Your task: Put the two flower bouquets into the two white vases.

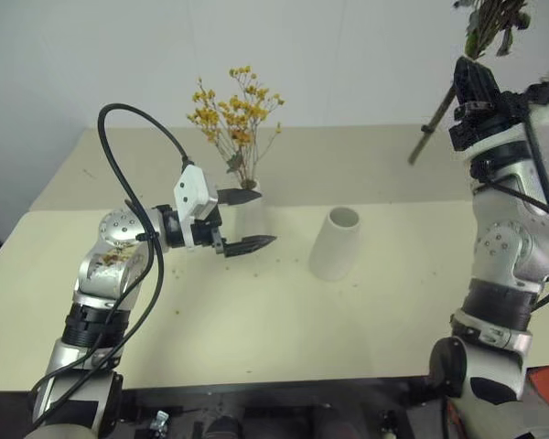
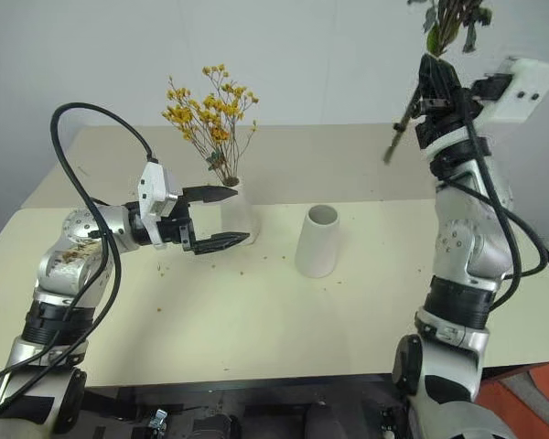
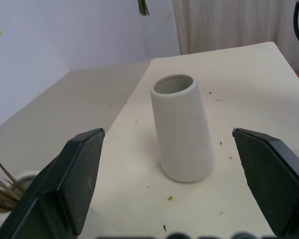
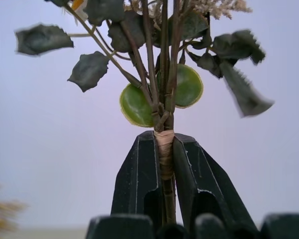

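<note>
The yellow-orange dried bouquet stands in the slim white vase at mid table. My left gripper points sideways with its fingers wide open on either side of that vase's front, holding nothing. In the left wrist view the fat wide-mouthed vase stands upright and empty beyond the open fingers. My right gripper is raised high at the right, shut on the wrapped stems of the green-leaved bouquet. Its stem end hangs below the fingers, and its blooms run past the top edge.
The fat vase stands a little to the right of the slim one on the cream table. Small flower crumbs lie scattered around both vases. A plain wall rises behind the table's far edge.
</note>
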{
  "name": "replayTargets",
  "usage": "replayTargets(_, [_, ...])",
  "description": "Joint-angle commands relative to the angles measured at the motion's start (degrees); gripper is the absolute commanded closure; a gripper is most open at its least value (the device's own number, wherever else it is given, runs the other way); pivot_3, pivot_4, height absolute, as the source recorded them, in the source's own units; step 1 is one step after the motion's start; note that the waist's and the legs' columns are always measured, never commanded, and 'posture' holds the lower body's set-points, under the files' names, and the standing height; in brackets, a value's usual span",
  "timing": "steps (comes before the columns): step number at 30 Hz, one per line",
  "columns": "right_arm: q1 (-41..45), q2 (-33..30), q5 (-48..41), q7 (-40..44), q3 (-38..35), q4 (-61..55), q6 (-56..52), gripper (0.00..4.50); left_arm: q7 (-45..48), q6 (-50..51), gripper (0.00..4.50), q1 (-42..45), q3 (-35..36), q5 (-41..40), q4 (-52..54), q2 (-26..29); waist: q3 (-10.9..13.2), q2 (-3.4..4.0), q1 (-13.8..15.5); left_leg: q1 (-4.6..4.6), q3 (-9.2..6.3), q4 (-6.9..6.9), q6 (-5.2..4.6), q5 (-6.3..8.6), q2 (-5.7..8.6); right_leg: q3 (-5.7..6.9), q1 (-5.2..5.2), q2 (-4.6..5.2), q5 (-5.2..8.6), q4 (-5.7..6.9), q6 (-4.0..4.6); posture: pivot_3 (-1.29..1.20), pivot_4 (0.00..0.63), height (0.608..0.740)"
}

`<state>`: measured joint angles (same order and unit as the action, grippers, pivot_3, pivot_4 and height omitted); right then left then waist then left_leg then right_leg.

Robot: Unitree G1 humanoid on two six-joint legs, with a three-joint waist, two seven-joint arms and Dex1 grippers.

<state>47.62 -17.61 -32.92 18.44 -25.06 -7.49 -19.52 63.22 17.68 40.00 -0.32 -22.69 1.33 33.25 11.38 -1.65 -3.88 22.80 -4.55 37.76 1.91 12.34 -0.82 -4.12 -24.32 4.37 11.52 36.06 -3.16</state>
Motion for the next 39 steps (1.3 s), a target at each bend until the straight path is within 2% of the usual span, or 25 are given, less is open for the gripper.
replayTargets(1, [-3.5, 0.26, -3.11, 2.43, 2.13, -5.86, 0.69, 4.29, -0.17, -0.48, 0.0, 1.23, 0.66, -0.95, 0.98, 0.04, 0.0, 0.0, 0.06, -0.01, 0.0, 0.0, 0.0, 0.0, 0.0, 0.0, 0.01, 0.0, 0.0, 0.0, 0.0, 0.0, 0.15, 0.74])
replayTargets(10, [-10.96, 2.48, -6.3, 1.83, 6.92, -12.14, 0.21, 4.29, -0.97, 0.42, 0.0, 0.3, 1.32, -1.16, 2.21, 0.82, 0.01, 0.02, -0.05, -0.04, 0.02, 0.0, 0.0, 0.0, -0.02, -0.02, -0.03, -0.03, 0.0, 0.02, 0.0, 0.0, 0.15, 0.74])
replayTargets(18, [-11.72, 3.63, -7.03, 1.25, 8.87, -11.19, 0.69, 4.29, -1.13, 0.63, 0.0, 0.07, 1.33, -1.36, 2.48, 1.12, 0.01, 0.02, -0.04, -0.04, 0.01, -0.01, 0.0, 0.0, -0.01, -0.02, -0.01, -0.03, 0.01, 0.0, -0.01, 0.0, 0.15, 0.74])
replayTargets(30, [-15.75, 7.48, -3.42, 4.5, 11.33, -3.95, 7.49, 4.29, -1.65, 1.33, 0.0, -0.78, 1.68, -1.68, 3.66, 1.31, 0.01, 0.02, 0.0, -0.03, 0.01, -0.01, 0.0, 0.0, -0.01, -0.01, -0.02, -0.03, 0.01, -0.02, -0.01, 0.0, 0.15, 0.74])
replayTargets(39, [-19.79, 8.26, -1.7, 7.44, 14.33, -4.86, 9.91, 4.29, -1.25, 0.89, 0.0, -1.19, 1.82, -1.95, 3.68, 1.84, 0.01, 0.02, -0.03, -0.04, 0.01, -0.01, 0.0, 0.0, -0.02, -0.01, -0.02, -0.04, 0.01, 0.0, -0.01, 0.0, 0.15, 0.74])
